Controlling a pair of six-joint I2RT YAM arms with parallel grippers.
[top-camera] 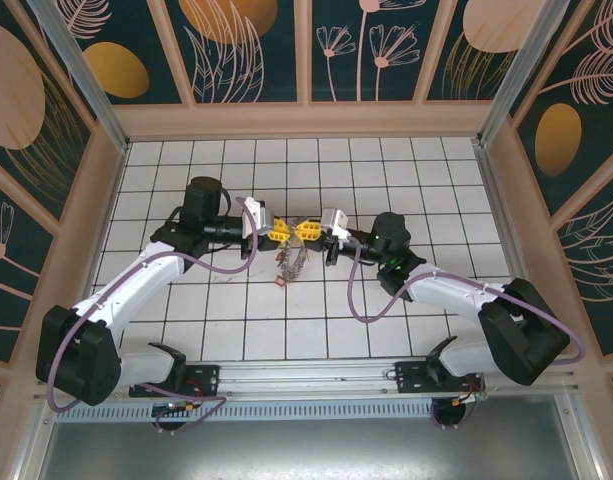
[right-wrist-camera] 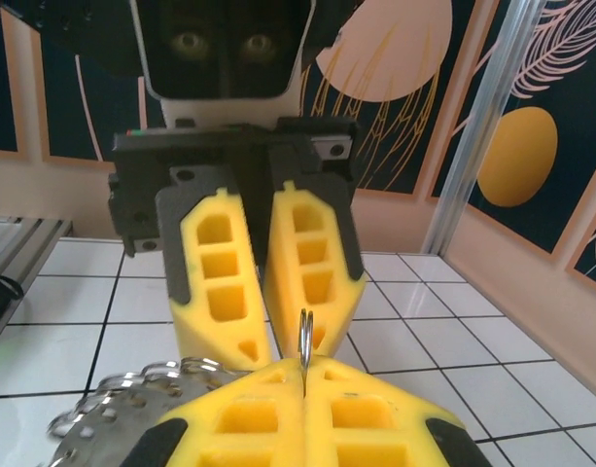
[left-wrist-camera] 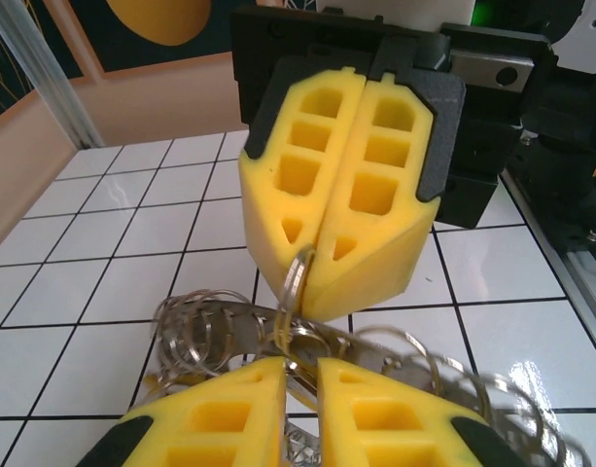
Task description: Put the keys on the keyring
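The right gripper [left-wrist-camera: 312, 280] clamps a small ring [left-wrist-camera: 296, 277] edge-up so the keyring [left-wrist-camera: 241, 336] and keys [top-camera: 290, 268] hang below it, apparently steadied for the facing left gripper [left-wrist-camera: 299, 375], whose jaws stand only narrowly parted.

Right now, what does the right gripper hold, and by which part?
A small metal ring, pinched by its rim between the fingertips of the right gripper.
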